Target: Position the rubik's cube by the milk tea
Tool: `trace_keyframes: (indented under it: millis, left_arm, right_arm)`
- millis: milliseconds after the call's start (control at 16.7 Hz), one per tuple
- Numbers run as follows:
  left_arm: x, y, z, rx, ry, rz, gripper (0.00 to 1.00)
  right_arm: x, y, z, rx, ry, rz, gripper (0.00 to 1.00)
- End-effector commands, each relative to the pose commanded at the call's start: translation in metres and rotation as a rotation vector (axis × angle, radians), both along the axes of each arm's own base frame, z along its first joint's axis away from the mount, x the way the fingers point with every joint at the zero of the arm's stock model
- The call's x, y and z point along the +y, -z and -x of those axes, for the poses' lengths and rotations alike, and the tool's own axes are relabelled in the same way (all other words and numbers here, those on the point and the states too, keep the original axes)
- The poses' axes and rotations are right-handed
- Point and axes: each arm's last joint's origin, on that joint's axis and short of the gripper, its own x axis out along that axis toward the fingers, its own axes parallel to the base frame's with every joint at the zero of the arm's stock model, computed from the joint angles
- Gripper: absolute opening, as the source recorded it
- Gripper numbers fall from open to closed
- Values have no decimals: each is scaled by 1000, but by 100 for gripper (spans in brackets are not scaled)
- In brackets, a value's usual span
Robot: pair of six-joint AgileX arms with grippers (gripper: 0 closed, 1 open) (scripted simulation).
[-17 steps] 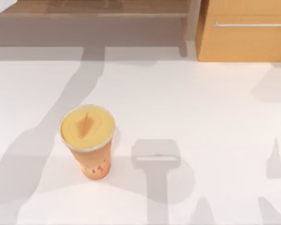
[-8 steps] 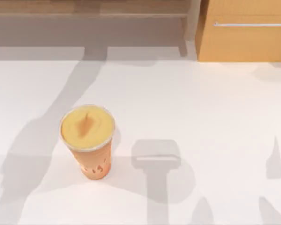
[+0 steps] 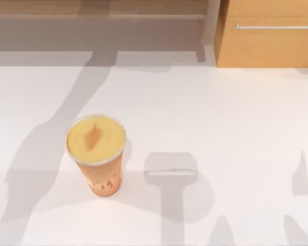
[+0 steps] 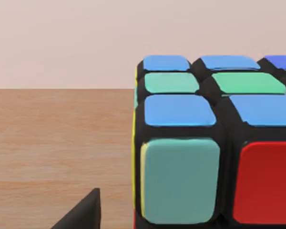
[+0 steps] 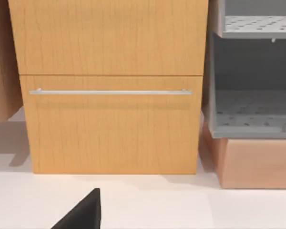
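The milk tea (image 3: 96, 154), a tall tapered orange-tan cup with a creamy yellow top, stands upright left of the table's middle. The rubik's cube (image 4: 214, 148) sits very close in the left wrist view, with blue, green, teal and red stickers on black edges. It rests on a wooden surface, with a pink wall behind it. My left gripper (image 4: 133, 224) is open at it, and one dark fingertip (image 4: 81, 217) shows beside the cube. A dark part of my right gripper (image 5: 81, 214) shows in the right wrist view, facing a wooden cabinet.
A wooden cabinet (image 3: 269, 33) with a metal bar handle stands at the table's back right. Beside it, grey perforated shelves (image 5: 252, 109) rest on a wooden base. Arm shadows cross the white table (image 3: 220, 113) to the left of the cup and in front of it.
A pale object at the top view's back left corner has left the picture. The long arm shadow left of the cup has shifted slightly. The cup has not moved.
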Motion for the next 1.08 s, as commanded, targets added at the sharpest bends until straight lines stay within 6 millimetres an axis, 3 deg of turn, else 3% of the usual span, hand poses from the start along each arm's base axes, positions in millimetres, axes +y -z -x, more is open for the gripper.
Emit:
trace_keyframes:
  millis: [780, 1080]
  left_arm:
    - [0, 0, 0, 0, 0, 0, 2]
    - [0, 0, 0, 0, 0, 0, 0]
  right_arm:
    - [0, 0, 0, 0, 0, 0, 100]
    - [0, 0, 0, 0, 0, 0, 100]
